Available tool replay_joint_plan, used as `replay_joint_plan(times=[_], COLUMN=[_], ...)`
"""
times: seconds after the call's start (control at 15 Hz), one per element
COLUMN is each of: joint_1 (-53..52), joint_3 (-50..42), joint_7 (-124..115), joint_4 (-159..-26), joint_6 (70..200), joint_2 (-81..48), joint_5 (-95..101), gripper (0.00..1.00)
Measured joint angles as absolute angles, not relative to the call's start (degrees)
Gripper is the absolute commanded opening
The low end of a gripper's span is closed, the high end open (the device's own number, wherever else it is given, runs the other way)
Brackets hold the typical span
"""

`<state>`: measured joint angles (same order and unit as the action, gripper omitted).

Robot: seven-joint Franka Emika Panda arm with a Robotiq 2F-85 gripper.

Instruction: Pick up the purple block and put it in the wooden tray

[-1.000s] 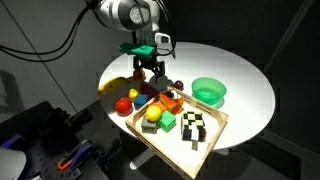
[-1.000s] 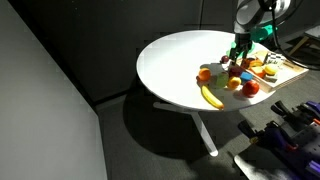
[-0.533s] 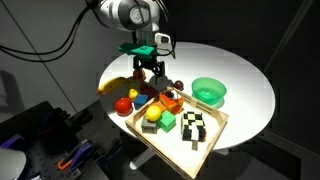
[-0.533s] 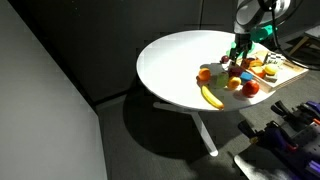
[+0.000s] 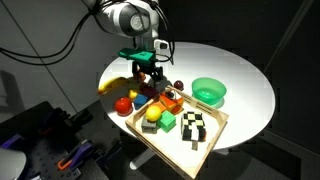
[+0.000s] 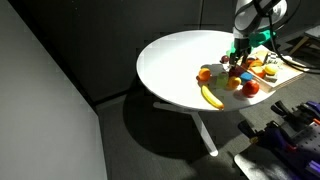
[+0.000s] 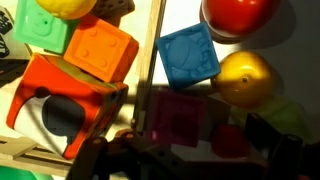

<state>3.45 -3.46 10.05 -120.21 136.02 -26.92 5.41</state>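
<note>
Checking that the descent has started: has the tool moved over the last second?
Yes. The tool has come down slightly, ending nearer the level of the green bowl in an exterior view.

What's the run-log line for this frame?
phase: reach | claw: above purple block, grip state unclear | block: on table, outside wooden tray

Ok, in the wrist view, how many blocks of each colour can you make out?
Orange blocks: 2, a cube and an arched piece
Blue block: 1
Green block: 1
Purple block: 1
Total: 5, leaving out a dark piece cropped at the top edge
</note>
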Motion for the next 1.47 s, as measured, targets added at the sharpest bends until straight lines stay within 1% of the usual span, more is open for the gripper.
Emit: replay_joint_plan(times=[1.47], joint_1=[3.17], joint_3=[-3.89], joint_7=[7.99], joint_4=[-119.64], joint_6=[139.46], joint_2=[-30.63], joint_5=[5.47], gripper=[1.0])
